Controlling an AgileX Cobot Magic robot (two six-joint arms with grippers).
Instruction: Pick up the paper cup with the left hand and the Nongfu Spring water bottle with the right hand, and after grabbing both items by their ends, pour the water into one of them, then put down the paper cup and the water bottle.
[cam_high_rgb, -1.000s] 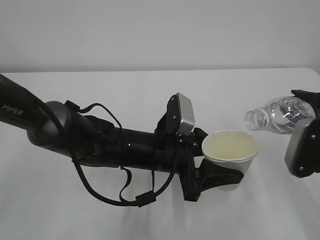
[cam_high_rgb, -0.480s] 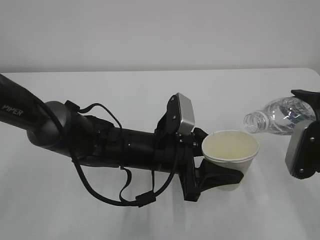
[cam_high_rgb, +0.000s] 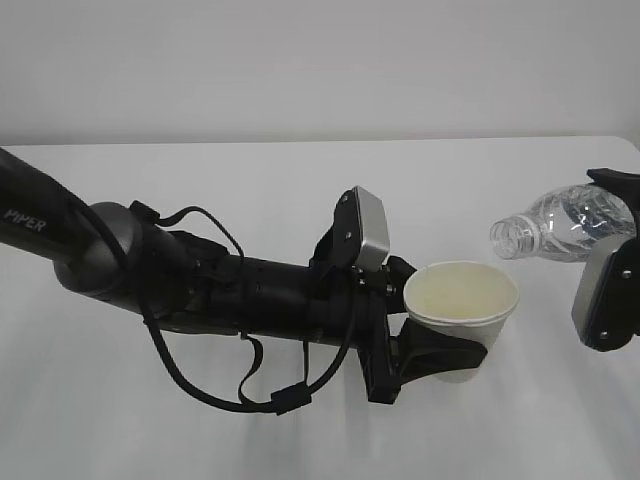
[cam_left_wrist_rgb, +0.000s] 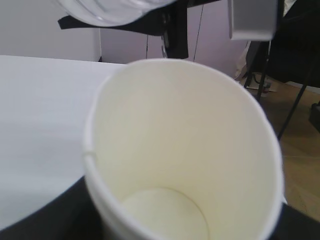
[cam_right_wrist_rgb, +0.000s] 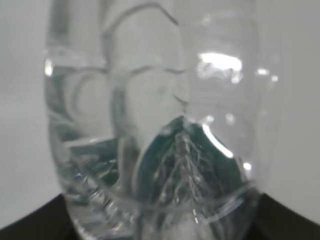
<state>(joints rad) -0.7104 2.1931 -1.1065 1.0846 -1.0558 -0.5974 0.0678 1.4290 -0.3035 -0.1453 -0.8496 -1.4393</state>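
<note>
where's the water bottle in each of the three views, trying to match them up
Exterior view: the water bottle is at the right edge, tilted, open mouth pointing left, above and right of the paper cup.
Left wrist view: only its clear rounded end shows at the top edge, above the cup's rim.
Right wrist view: its crinkled body fills the frame.
Shared landmark: the paper cup, in the exterior and left wrist views.

The paper cup (cam_high_rgb: 461, 315) is showing white outside and pale cream inside. The Nongfu Spring water bottle (cam_high_rgb: 565, 220) is looking clear and colourless, its crinkled plastic catching white glints, with dark green showing through it in the right wrist view. The left hand (cam_high_rgb: 432, 352) is appearing black, bearing white PIPER lettering and a silver-grey wrist box (cam_high_rgb: 366, 228). The right hand's wrist box (cam_high_rgb: 605, 298) is showing light grey. The table (cam_high_rgb: 250, 180) is lying plain white beneath a pale grey wall (cam_high_rgb: 300, 60).
</note>
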